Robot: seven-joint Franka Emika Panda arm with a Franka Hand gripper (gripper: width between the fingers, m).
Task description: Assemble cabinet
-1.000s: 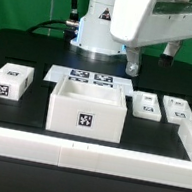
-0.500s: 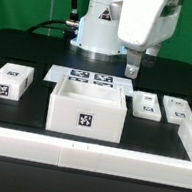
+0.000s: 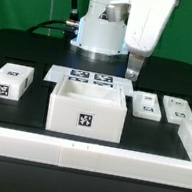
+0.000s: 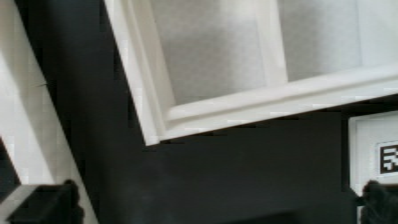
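The cabinet (image 3: pixel 87 108), a thick-walled white box with a tag on its front face, stands on the black table mid-scene. Its corner and inner compartments (image 4: pixel 214 60) fill much of the wrist view. My gripper (image 3: pixel 135 68) hangs in the air beside the cabinet, toward the exterior view's right, and touches nothing. In the wrist view the gripper (image 4: pixel 208 205) is open. Its dark fingertips (image 4: pixel 39 203) stand wide apart with only bare black table between them.
The marker board (image 3: pixel 91 80) lies behind the cabinet. One small white tagged block (image 3: pixel 12 80) sits at the exterior view's left, two more (image 3: pixel 146 105) (image 3: pixel 179 111) at its right. A white rail (image 3: pixel 84 155) borders the table's front and side. The arm's base (image 3: pixel 99 34) stands at the back.
The hand has turned about its wrist above the same spot, so its body now looks narrower in the exterior view. The jaws stay open. No part has moved.
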